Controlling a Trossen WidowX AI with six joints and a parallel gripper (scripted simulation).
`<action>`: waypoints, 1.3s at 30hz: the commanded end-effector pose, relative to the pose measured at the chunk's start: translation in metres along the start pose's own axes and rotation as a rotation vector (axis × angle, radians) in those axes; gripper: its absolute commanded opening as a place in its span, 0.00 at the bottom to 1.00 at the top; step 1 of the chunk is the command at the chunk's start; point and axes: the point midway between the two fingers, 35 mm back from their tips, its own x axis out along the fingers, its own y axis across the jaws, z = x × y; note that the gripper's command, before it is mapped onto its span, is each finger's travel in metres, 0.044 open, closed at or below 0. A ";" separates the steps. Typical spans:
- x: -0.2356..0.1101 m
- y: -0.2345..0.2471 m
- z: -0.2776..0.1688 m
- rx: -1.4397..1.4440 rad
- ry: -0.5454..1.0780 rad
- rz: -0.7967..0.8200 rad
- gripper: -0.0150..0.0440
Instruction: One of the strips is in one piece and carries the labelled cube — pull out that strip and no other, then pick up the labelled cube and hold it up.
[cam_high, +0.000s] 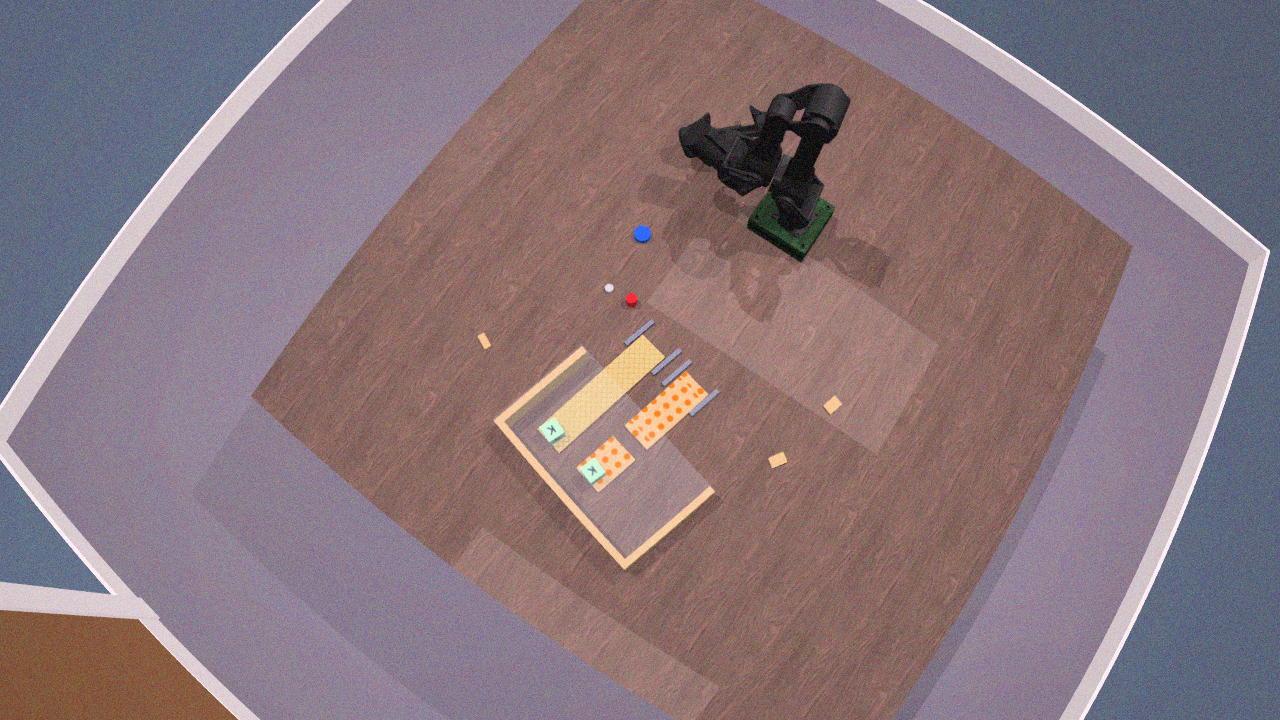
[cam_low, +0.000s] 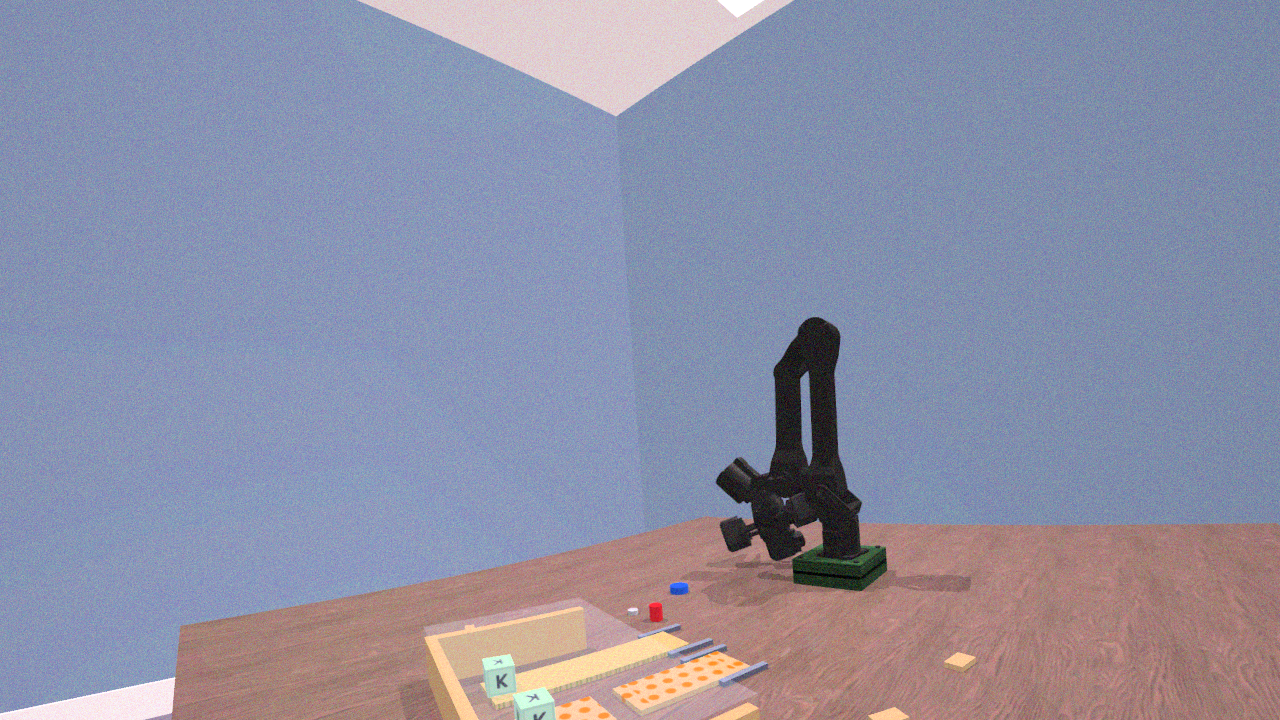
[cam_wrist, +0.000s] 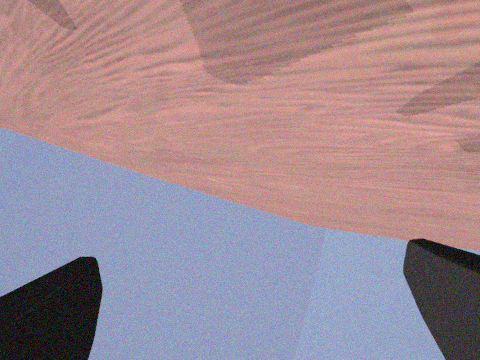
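Note:
A plain yellow strip (cam_high: 617, 383) (cam_low: 590, 666) lies in one piece and reaches under the clear cover of a wooden frame (cam_high: 559, 492) (cam_low: 528, 639). A pale green cube marked K (cam_high: 551, 430) (cam_low: 498, 674) sits on its far end. An orange dotted strip is split in two pieces, an outer piece (cam_high: 666, 410) (cam_low: 680, 680) and an inner piece (cam_high: 610, 456). The inner piece bears a second K cube (cam_high: 590, 470) (cam_low: 534, 703). My gripper (cam_high: 691, 143) (cam_low: 733, 508) (cam_wrist: 258, 268) is open and empty. It hangs low beside the arm's green base (cam_high: 792, 228) (cam_low: 839, 567), far from the strips.
Short grey bars (cam_high: 639, 333) (cam_high: 704, 402) (cam_low: 743, 673) flank the strips' outer ends. A blue disc (cam_high: 641, 233) (cam_low: 679, 588), a red peg (cam_high: 631, 299) (cam_low: 656, 611) and a small white peg (cam_high: 609, 288) lie between the arm and the frame. Small tan chips (cam_high: 832, 404) (cam_high: 777, 460) (cam_high: 484, 340) (cam_low: 960, 661) lie scattered.

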 end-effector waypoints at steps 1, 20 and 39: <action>0.000 0.000 -0.001 0.000 0.000 0.000 0.93; -0.059 -0.077 -0.038 0.417 -0.105 -0.397 0.93; -0.328 -0.152 -0.022 1.053 -1.342 -0.841 0.93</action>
